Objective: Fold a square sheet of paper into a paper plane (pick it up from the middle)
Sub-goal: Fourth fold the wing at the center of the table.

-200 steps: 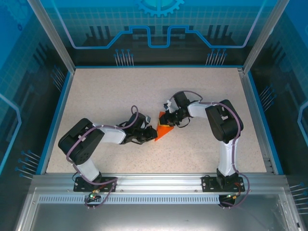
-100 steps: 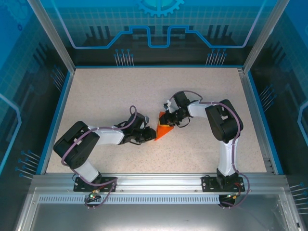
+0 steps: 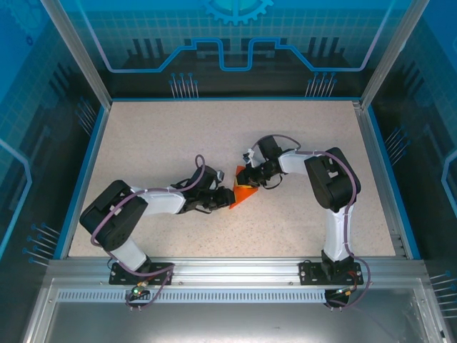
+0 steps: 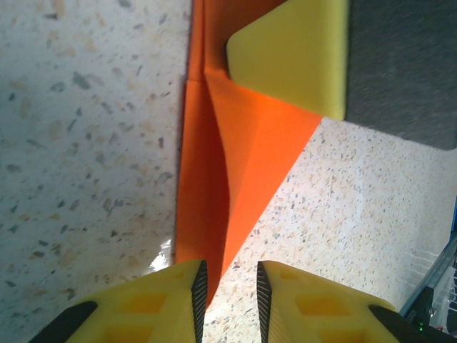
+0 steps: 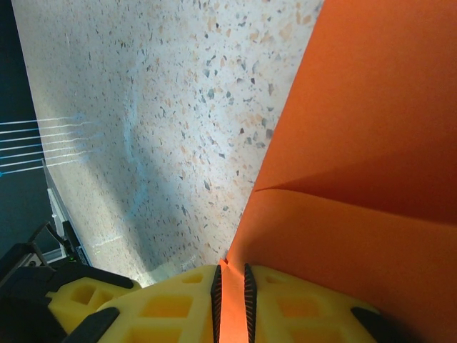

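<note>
sheet: folded orange sheet (image 3: 243,194) is being pinned mid-table (image 3: 164,136), between both grippers | right gripper (image 5: 232,284): is being clamped on sheet's edge (paper sandwiched between pads) | left gripper (image 4: 228,286): jaws are being held narrowly apart, sheet's tip at the gap, ungripped

- We count two arms, the left arm (image 3: 136,207) and the right arm (image 3: 332,186).
- We count two claws, one on each arm: the left claw (image 3: 223,196) and the right claw (image 3: 243,176).
- We count one piece of orange paper (image 3: 243,194), a single folded sheet.
- We count one speckled worktop (image 3: 171,136).
- In the left wrist view we count three yellow fingers: two at the bottom edge (image 4: 143,304) and a third at the top (image 4: 293,50).
- In the right wrist view we count three yellow fingers (image 5: 157,304).
- We count two slanting metal posts at the back, one on the left (image 3: 75,50) and one on the right (image 3: 395,51).
</note>
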Motion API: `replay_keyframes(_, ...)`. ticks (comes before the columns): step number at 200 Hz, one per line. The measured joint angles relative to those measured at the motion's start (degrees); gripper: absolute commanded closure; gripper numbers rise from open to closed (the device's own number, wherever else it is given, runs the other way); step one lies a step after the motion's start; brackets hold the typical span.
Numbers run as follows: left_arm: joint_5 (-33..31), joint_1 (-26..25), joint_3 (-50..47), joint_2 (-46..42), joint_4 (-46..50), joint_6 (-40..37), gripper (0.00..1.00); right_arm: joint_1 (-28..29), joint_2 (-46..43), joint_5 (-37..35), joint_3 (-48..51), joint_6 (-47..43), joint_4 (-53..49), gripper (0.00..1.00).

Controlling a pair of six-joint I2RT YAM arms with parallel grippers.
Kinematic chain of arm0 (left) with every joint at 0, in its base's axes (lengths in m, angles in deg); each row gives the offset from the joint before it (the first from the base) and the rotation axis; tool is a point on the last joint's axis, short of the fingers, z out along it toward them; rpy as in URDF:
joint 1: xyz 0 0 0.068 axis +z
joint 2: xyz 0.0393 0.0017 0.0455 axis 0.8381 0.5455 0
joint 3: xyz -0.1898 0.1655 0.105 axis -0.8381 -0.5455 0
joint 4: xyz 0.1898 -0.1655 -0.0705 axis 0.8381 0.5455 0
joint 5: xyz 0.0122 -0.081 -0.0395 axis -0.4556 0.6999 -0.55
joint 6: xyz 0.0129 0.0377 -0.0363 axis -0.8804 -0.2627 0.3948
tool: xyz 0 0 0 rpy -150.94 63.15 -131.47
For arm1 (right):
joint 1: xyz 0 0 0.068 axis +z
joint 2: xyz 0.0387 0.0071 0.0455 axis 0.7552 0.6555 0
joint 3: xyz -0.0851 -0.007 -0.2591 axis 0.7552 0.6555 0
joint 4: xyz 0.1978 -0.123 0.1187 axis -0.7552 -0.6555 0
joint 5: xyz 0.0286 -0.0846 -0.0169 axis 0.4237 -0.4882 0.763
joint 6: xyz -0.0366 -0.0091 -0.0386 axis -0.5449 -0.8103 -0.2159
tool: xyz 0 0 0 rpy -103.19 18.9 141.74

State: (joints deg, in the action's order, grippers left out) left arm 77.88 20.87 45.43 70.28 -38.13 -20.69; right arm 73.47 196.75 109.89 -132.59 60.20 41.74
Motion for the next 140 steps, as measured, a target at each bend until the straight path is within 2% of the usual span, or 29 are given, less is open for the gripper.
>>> replay_keyframes(32,-0.3,-0.1,1.1,0.2,1.2,-0.2,0.80,-0.1,0.0,0.1,0.0,0.0,0.0,0.81)
replay_keyframes(77,-1.5,-0.3,1.3,1.3,3.6,-0.4,0.79,-0.1,0.1,0.1,0.0,0.0,0.0,0.81)
replay_keyframes(140,-2.1,-0.7,2.4,2.4,5.5,-0.4,0.87,-0.1,0.1,0.2,0.0,-0.2,0.0,0.81)
